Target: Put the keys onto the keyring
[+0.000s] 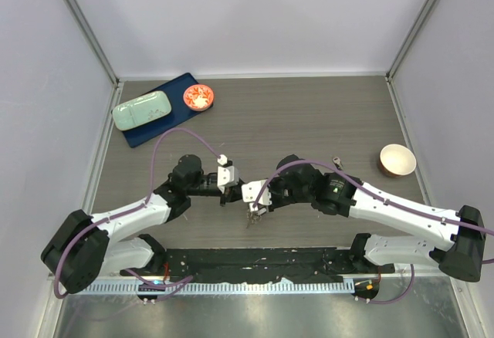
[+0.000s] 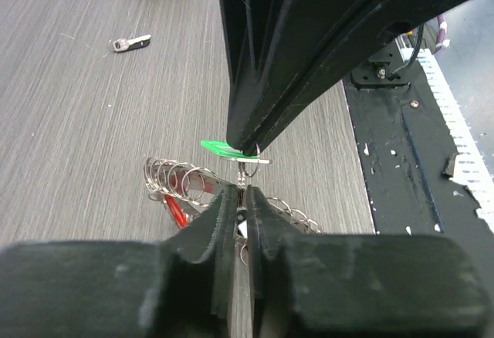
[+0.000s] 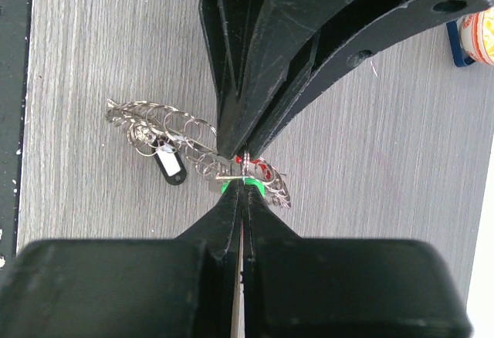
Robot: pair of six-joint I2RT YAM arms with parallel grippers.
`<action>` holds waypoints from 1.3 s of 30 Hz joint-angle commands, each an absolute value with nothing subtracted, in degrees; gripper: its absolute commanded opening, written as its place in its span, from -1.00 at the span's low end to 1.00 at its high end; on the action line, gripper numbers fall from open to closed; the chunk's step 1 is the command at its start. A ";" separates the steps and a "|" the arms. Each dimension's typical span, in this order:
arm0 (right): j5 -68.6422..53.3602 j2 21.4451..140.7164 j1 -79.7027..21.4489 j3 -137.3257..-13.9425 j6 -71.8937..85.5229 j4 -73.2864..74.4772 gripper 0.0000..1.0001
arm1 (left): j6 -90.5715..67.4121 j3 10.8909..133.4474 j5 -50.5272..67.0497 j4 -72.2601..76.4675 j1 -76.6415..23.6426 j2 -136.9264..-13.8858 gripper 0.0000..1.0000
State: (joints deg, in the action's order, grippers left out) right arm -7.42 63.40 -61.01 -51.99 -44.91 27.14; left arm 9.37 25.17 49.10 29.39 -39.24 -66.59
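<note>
At mid counter (image 1: 324,122): right hand (image 3: 241,190) clamped on green-tagged key (image 2: 220,148), touching keyring (image 3: 166,126). Left hand (image 2: 241,199) narrow at ring loop, grip unclear. Best: steady loop, thread slowly, no twisting.

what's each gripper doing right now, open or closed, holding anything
left gripper: jaws all but shut, pinching the keyring
right gripper: jaws shut on the green-tagged key

White arms (image 1: 133,215), black joints (image 1: 185,174), purple cables (image 1: 165,139)
</note>
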 commanded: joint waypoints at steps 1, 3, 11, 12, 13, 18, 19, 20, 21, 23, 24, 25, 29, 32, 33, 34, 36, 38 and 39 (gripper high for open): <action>-7.82 62.58 -61.26 -54.58 -44.91 23.91 -0.99 | 7.56 25.93 50.01 33.57 -38.94 -66.36 -0.95; -7.47 62.32 -61.35 -54.41 -44.74 23.99 -0.99 | 5.73 24.97 49.05 35.68 -39.02 -66.18 -1.00; -3.87 59.68 -61.35 -52.04 -43.07 25.14 -0.99 | -2.89 18.64 38.42 47.97 -38.76 -63.28 -1.00; -3.61 59.50 -61.35 -51.68 -42.81 25.31 -0.98 | -3.77 18.20 36.76 48.86 -38.59 -62.76 -1.00; -3.17 58.81 -61.35 -51.51 -42.54 25.31 -0.99 | -5.43 17.15 36.13 49.82 -38.50 -62.49 -1.00; -3.78 57.66 -61.43 -49.14 -40.00 23.39 -0.98 | -11.15 14.77 34.72 59.05 -38.50 -61.70 -1.00; -4.13 57.48 -61.52 -48.87 -39.56 22.68 -0.99 | -12.29 14.59 34.54 60.63 -38.50 -62.05 -1.00; -4.65 57.57 -61.52 -48.08 -39.29 21.37 -0.99 | -14.91 14.24 34.37 64.04 -38.50 -62.31 -1.00; -5.01 57.57 -61.61 -47.82 -38.50 20.57 -0.99 | -15.99 13.98 34.19 65.64 -38.50 -62.49 -1.00; -5.53 57.74 -61.96 -46.68 -37.80 18.47 -0.99 | -18.79 13.45 33.31 69.85 -38.50 -63.28 -1.00; -5.89 57.83 -62.14 -46.32 -37.53 17.67 -0.99 | -19.59 13.36 33.14 71.00 -38.50 -63.46 -1.00; -5.89 58.09 -62.40 -45.88 -36.92 16.88 -0.98 | -20.56 13.36 32.87 71.97 -38.50 -63.81 -1.00; -5.71 58.01 -63.02 -42.99 -35.60 11.36 -0.99 | -23.64 13.10 31.91 75.93 -38.50 -63.99 -1.00; -5.89 58.01 -63.11 -41.49 -34.55 8.01 -0.99 | -24.61 13.01 31.73 76.46 -38.58 -63.55 -1.00; -5.89 57.92 -63.11 -41.14 -34.45 7.30 -0.98 | -24.78 12.83 31.73 76.64 -38.58 -63.37 -1.00; -5.80 58.09 -63.19 -40.87 -34.37 6.69 -0.99 | -24.87 12.66 31.73 76.64 -38.58 -63.20 -1.00; -5.28 58.01 -63.11 -40.87 -34.36 5.98 -0.98 | -24.78 12.22 31.12 76.64 -38.58 -62.84 -1.00; -3.61 57.14 -63.02 -41.04 -34.89 5.89 -0.98 | -24.26 10.90 30.68 76.64 -38.58 -62.49 -1.00; -3.17 56.87 -63.10 -41.13 -35.07 5.89 -0.99 | -24.26 10.46 30.50 76.55 -38.58 -62.06 -1.00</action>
